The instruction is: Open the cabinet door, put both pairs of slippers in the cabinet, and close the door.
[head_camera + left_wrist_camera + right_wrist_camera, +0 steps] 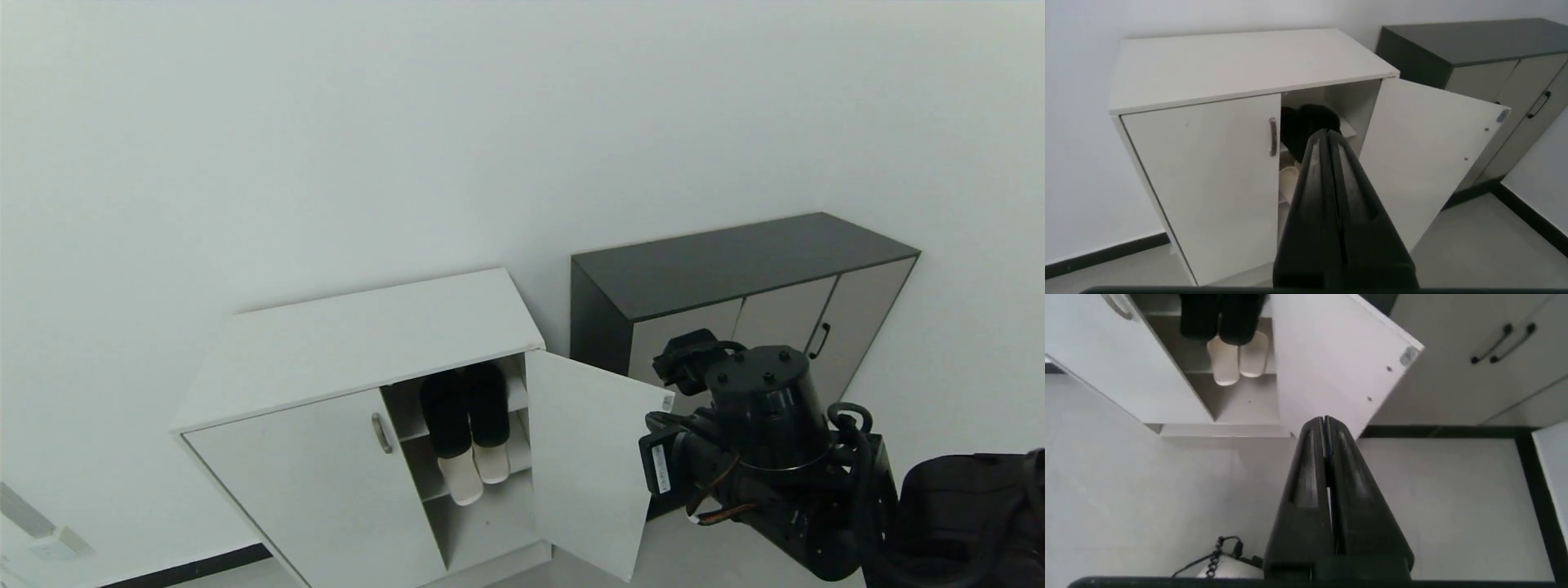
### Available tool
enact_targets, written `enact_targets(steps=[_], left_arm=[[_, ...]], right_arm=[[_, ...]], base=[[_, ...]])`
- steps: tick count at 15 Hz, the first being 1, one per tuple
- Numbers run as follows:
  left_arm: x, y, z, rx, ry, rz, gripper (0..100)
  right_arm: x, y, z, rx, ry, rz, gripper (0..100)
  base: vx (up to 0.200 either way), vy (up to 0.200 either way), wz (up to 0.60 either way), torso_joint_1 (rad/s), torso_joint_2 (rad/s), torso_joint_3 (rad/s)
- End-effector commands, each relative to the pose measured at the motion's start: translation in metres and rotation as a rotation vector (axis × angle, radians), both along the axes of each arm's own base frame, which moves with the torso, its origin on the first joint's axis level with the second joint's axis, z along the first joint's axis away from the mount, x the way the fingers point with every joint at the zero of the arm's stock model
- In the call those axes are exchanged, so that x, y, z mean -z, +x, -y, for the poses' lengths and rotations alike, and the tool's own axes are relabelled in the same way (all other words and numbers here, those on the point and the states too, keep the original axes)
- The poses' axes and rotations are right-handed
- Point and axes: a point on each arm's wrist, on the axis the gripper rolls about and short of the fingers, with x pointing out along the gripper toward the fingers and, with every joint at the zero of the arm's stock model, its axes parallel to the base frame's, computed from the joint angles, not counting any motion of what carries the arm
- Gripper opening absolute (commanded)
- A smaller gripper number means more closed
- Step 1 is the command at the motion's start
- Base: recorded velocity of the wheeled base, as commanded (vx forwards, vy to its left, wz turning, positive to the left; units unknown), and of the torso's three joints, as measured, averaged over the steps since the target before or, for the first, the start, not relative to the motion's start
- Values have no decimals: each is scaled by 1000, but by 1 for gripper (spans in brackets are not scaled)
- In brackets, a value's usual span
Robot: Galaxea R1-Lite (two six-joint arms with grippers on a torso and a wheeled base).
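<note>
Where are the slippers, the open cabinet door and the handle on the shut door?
slippers (467, 412), head view, on the black uppers.
open cabinet door (584, 465), head view, middle of its panel.
handle (381, 433), head view, middle of the bar.

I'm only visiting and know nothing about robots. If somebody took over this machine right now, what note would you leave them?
Left end effector: shut, empty, in front of the white cabinet.
Right end effector: shut, empty, over the floor near the open door.
Black slippers and white slippers lie on the shelves inside, black above white.
Done: door opened, both pairs in.
Left: close the door.
</note>
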Motion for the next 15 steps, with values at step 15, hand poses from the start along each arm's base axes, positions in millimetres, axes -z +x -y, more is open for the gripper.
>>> enact_targets(steps=[15], left_arm=[[0, 0, 0, 0, -1, -1, 0]], right_arm=[[43, 180, 47, 218, 73, 10, 0]], base=[[-27, 0, 0, -2, 0, 1]])
